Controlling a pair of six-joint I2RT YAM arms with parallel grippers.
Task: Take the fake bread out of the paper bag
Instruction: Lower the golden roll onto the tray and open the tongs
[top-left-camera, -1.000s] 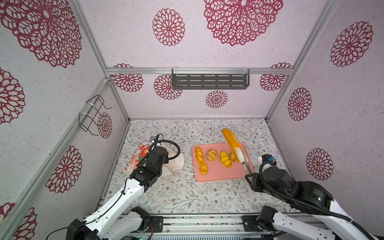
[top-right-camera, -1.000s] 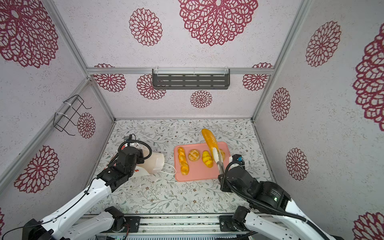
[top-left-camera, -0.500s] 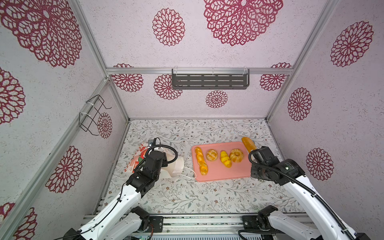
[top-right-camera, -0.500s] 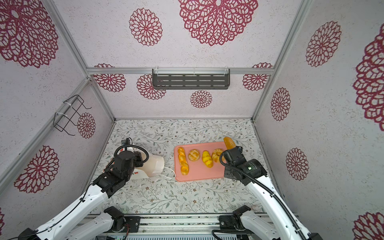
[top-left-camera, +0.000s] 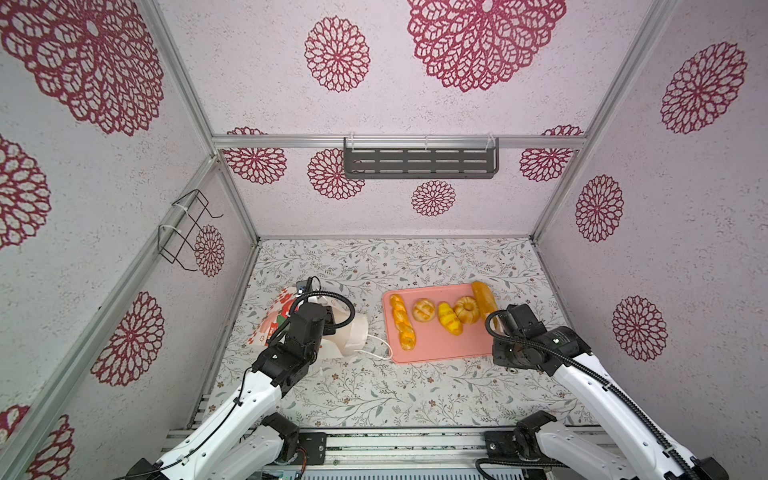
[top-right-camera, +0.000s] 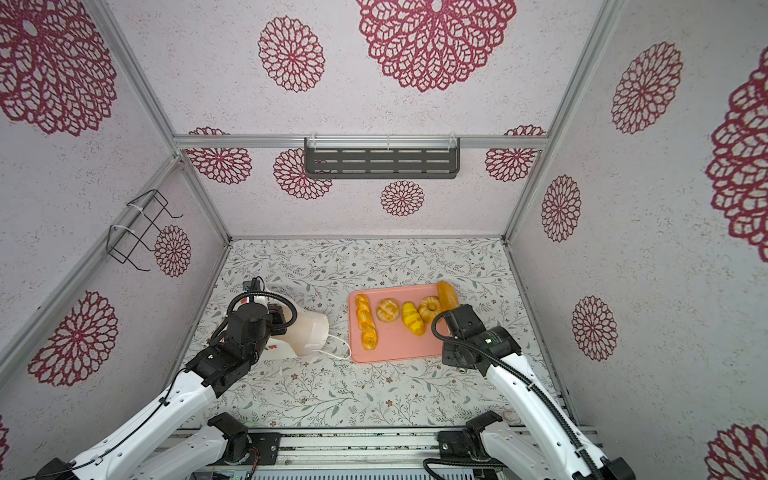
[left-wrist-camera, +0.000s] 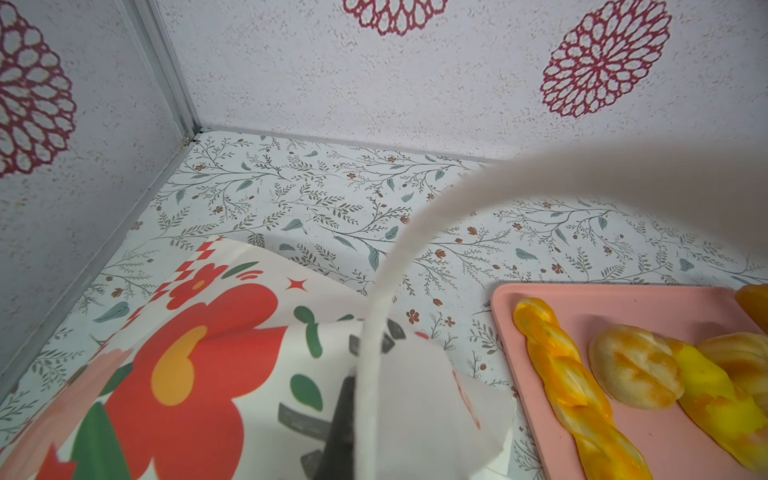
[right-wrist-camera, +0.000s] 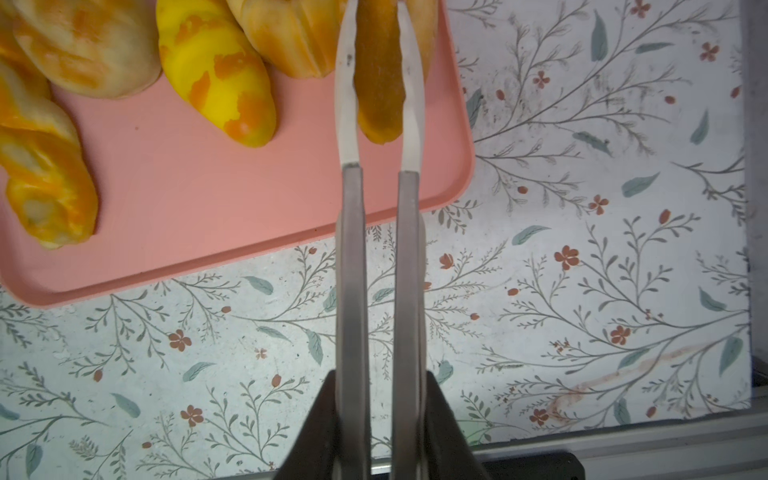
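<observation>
Over on the left, the left arm reaches forward and bends down over the paper bag (top-left-camera: 353, 332), which lies on its side on the floral table (top-left-camera: 374, 395) with its mouth towards the middle. The left gripper (left-wrist-camera: 343, 399) is pressed together at the bag's rim, and a cord handle (left-wrist-camera: 415, 232) loops up past it. Just beside the mouth sits the pink tray (top-left-camera: 440, 349), holding a twisted stick (top-left-camera: 402, 322), a round roll (top-left-camera: 424, 309), a yellow roll (top-left-camera: 450, 319) and a ring bun (top-left-camera: 467, 308). The long loaf (top-left-camera: 482, 297) lies along the tray's right end, pinched by metal tongs (right-wrist-camera: 351, 249). The right gripper (right-wrist-camera: 380, 424) squeezes those tongs, its arm stretched in low from the right front corner.
</observation>
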